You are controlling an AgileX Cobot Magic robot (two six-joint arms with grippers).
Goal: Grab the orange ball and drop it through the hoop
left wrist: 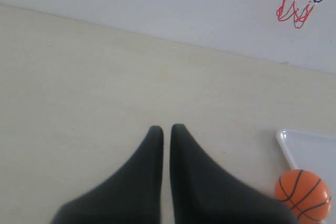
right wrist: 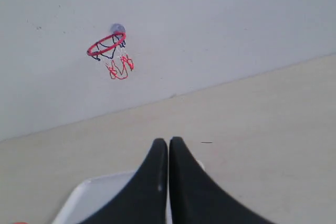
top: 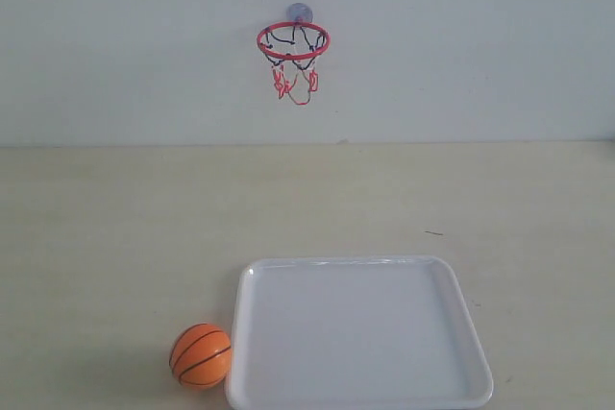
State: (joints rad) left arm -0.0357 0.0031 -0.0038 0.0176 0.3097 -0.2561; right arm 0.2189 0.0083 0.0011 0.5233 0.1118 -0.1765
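We find the orange ball [top: 201,355] on the table [top: 115,237], just beside the near left corner of the white tray [top: 346,260], its seams slanting. The hoop [top: 293,42] is fixed to the wall [top: 480,45], ring level, net hanging down. The left gripper [left wrist: 166,128] and right gripper [right wrist: 168,140] are both closed and hold nothing.

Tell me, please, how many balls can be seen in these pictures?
1. The small orange ball with black seam lines lies on the pale table, close beside the front left corner of the white rectangular tray. No other ball shows, and none seems hidden.
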